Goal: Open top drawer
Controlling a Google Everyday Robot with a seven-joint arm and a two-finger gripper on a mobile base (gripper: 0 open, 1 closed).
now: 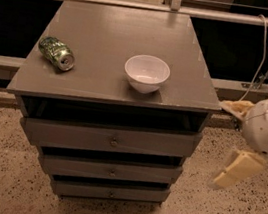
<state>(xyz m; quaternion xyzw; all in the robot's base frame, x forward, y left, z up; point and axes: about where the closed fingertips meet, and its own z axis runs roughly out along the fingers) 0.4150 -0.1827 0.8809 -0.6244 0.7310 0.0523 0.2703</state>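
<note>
Gripper (221,143) spread wide, right of top drawer (113,139)

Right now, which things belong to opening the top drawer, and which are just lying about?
Job: top drawer, its knob, gripper, open, right of the cabinet.
Lying about: green can on its side, white bowl, both on the cabinet top.

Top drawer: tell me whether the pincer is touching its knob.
No, the pincer hangs open off the right side of the cabinet, apart from the top drawer and its knob.
</note>
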